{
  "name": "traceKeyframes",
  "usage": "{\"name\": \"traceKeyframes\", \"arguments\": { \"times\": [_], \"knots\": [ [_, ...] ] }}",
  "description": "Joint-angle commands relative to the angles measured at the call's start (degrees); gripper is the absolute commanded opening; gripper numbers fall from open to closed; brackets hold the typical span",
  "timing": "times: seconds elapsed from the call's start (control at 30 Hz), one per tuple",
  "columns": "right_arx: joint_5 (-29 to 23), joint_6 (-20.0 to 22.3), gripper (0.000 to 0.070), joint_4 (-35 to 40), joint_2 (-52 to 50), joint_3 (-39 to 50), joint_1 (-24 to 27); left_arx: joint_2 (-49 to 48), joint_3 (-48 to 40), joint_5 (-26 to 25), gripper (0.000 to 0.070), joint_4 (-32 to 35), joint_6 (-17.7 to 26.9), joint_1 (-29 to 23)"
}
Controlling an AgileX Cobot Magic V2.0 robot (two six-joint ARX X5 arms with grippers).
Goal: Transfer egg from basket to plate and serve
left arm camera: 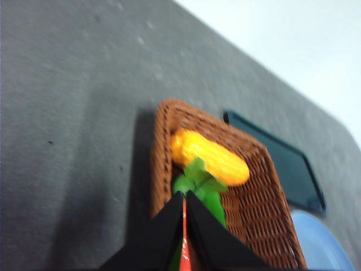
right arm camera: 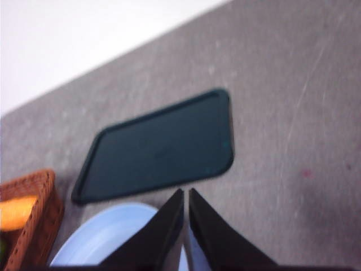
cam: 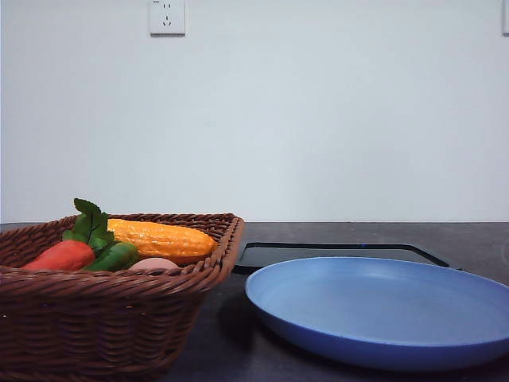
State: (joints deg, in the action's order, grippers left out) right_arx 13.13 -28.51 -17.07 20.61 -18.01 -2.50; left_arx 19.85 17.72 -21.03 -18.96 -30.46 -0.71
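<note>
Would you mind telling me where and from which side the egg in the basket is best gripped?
Probably from straight above, fingers closing across its short width. The egg lies low against the near wall of the basket, with the corn cob just behind it and the carrot with its green leaves to its left, so a sideways approach looks blocked. Only its top shows.

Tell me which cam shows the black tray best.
Right wrist view: the black tray is seen from above, whole outline and rim visible, bare. Front view catches it edge-on, a thin strip behind the plate. Left wrist view shows it at an angle beside the basket, blurred, near corner cut by the basket.
</note>
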Motion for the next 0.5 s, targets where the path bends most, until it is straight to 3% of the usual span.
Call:
{"name": "traceKeyframes", "arguments": {
  "times": [0.0, 0.23, 0.47],
  "knots": [
    [1.4, 2.3, 0.0000, -1.5, 3.5, -3.0, 0.1, 2.8, 3.2, -2.7, 0.0000, -0.1, 5.1, 0.0],
    [9.6, 8.6, 0.0000, -9.8, 16.6, -13.4, 0.1, 14.8, 13.7, -9.1, 0.0000, -9.4, 13.2, 0.6],
    [14.5, 16.1, 0.0000, -22.4, 27.4, -19.9, 0.0, 24.3, 21.8, -10.8, 0.0000, -21.5, 20.7, 4.9]
  ]
}}
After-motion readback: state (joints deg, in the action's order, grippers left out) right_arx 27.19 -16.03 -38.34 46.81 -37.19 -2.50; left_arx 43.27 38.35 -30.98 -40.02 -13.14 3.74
